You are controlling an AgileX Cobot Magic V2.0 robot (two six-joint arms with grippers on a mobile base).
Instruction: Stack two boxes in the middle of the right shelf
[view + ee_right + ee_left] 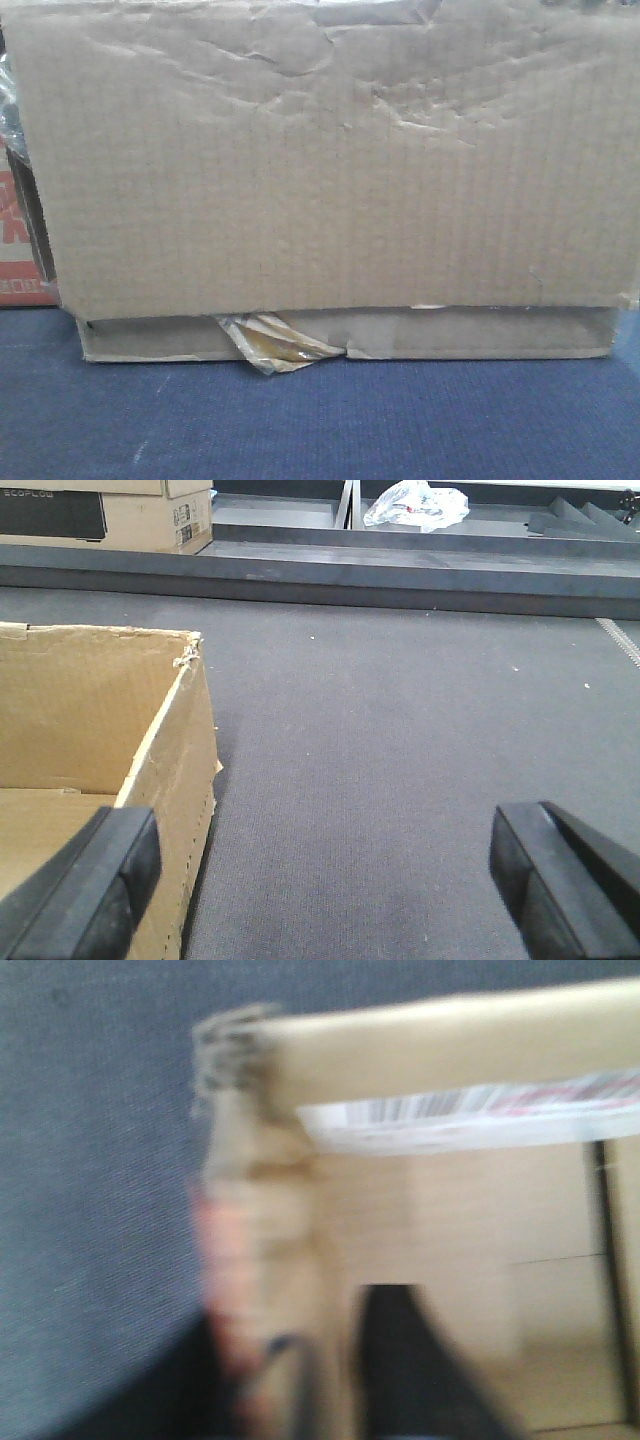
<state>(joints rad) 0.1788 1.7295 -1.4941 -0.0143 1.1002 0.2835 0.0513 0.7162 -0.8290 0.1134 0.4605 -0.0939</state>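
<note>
On grey carpet (pixel 400 730): two boxes (pixel 170 780), unlifted; shelf unseen. Right hand (pixel 320 840) spread astride a box wall; left hand (pixel 335 1360) blurred, we cannot tell. Stacking, we judge, wholly outstanding.

The blue carpeted floor (pixel 320 430) bears 1 wrinkled cardboard box (pixel 330 170).

Right wrist view: printed carton (pixel 105 515) at 11 o'clock, black panel on its face. Dark raised ledge (pixel 400 565) runs across 12 o'clock. Crumpled white plastic bag (pixel 415 502) at 12–1 o'clock, behind the ledge. Dark stepped shapes (pixel 585 518) at 1 o'clock. Grey carpet (pixel 400 730) fills the centre, with a pale strip (pixel 622 640) at 2 o'clock. Front view: blue carpet at 6 o'clock, and a red-and-white printed item (pixel 20 250) at 9 o'clock, mostly hidden.
</note>
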